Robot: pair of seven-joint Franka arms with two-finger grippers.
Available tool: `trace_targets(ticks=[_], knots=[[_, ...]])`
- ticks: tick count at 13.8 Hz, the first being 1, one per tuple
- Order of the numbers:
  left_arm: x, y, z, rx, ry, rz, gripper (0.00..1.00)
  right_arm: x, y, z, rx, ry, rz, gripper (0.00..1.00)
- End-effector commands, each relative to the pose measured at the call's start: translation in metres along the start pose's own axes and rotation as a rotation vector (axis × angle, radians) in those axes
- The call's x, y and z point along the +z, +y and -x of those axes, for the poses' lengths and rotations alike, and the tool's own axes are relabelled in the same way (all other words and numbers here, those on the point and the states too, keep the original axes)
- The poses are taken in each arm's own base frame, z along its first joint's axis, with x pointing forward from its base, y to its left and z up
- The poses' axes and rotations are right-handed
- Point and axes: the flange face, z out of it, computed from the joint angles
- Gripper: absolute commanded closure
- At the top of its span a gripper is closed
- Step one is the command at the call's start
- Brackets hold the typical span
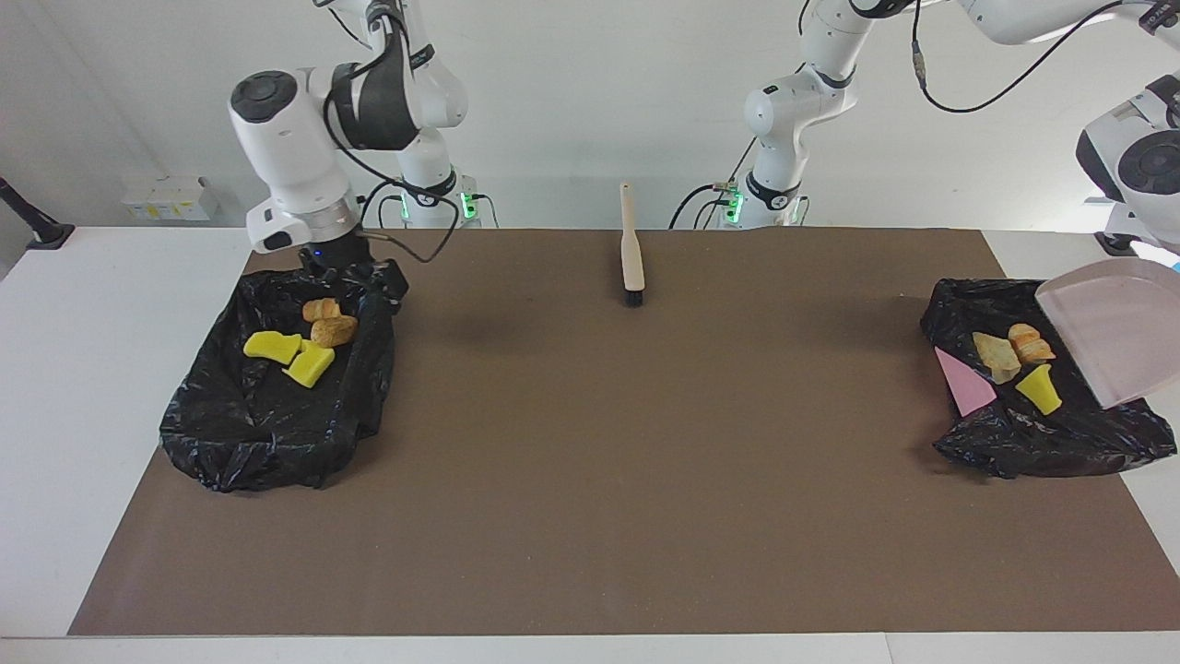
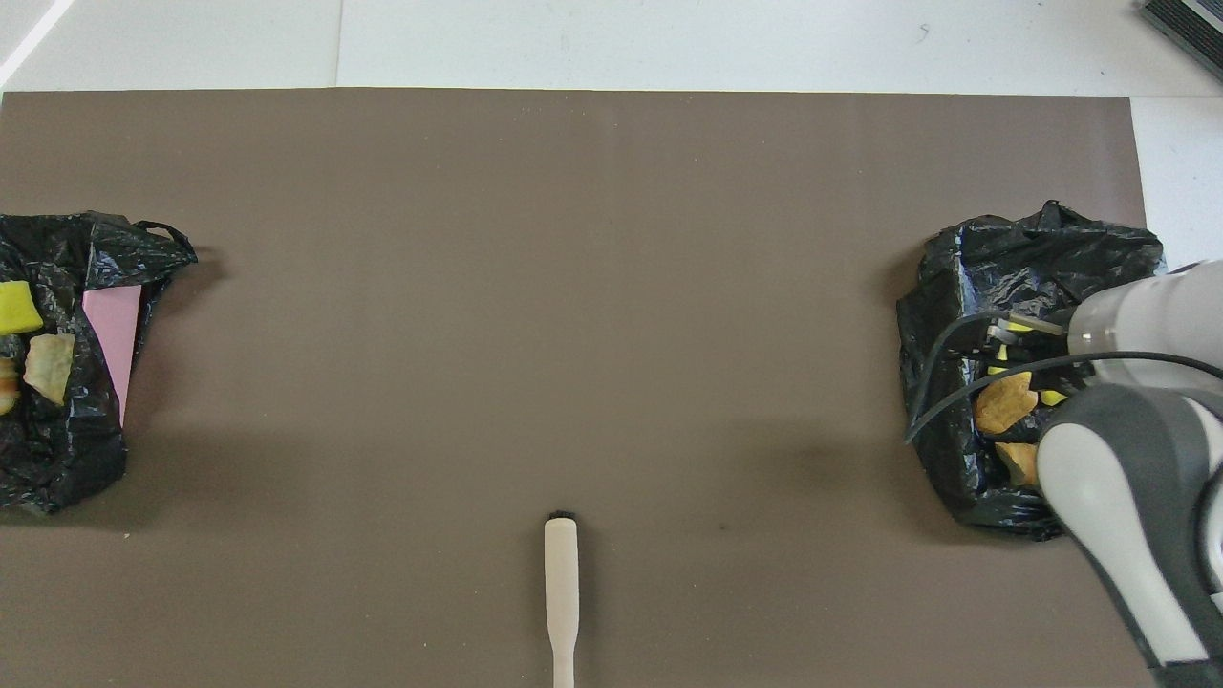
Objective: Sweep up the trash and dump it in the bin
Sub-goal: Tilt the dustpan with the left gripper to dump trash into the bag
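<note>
Trash: seven scraps, all lying in black bags. Four, two yellow sponge chunks [image 1: 273,346] and two brown bread lumps [image 1: 333,329], lay in the bin bag [image 1: 267,420] at the right arm's end of the tabletop [image 1: 590,516]. Three more, two bread lumps [image 1: 1031,343] and a yellow chunk [image 1: 1040,388], lay in the second bin bag [image 1: 1042,429] at the left arm's end, just beside a flat pink sheet [image 1: 963,383].
Dustpan: the pink dustpan [image 1: 1111,327] hung tilted over the second bag, its lip low over the bag, empty, which suggests its load had tipped out there.
Left gripper: out of view past the frame edge; jaws together, judged clamped on the dustpan's handle since the pan hung in the air.
Right gripper: the right gripper [image 1: 346,269] was low over the near rim of the first bag, jaws apart and holding nothing, perhaps placed to tend the bag.
Brush: the brush [image 1: 631,249] lay alone on the brown mat, near the robots' edge, bristles pointing away from them, apart from both grippers.
Progress: no scrap was left on the mat, so the task looked nearly done.
</note>
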Motion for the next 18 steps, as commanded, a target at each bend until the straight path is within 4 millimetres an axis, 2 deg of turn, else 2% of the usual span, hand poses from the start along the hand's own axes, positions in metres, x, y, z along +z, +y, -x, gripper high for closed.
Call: trace_targets(ticks=[1,4,7,8,10,12,14,16,18], knots=[[-0.027,0.021,0.019,-0.031,-0.074,0.002,1.00,0.026,0.034,-0.013,0.038,0.017,0.005,0.00],[-0.043,0.030,0.029,-0.075,-0.048,0.008,1.00,0.053,0.049,-0.011,0.062,0.030,0.011,0.00],[-0.067,0.028,0.014,-0.162,0.146,0.019,1.00,0.069,0.055,-0.007,0.077,0.059,0.006,0.05],[-0.077,0.025,0.007,-0.181,0.209,0.026,1.00,0.072,0.064,-0.010,0.094,0.073,0.002,0.07],[-0.084,0.022,-0.007,-0.274,0.328,0.044,1.00,0.075,0.068,-0.010,0.105,0.084,0.001,0.11],[-0.096,0.017,-0.027,-0.433,0.506,0.084,1.00,0.083,0.077,-0.011,0.146,0.072,0.001,0.13],[-0.102,0.016,-0.040,-0.492,0.593,0.129,1.00,0.094,0.077,-0.014,0.168,0.070,-0.007,0.13],[-0.126,0.015,-0.066,-0.604,0.666,0.198,1.00,0.101,0.075,-0.016,0.208,0.066,-0.013,0.13],[-0.162,0.008,-0.106,-0.676,0.672,0.254,1.00,0.101,0.074,-0.016,0.215,0.066,-0.013,0.13]])
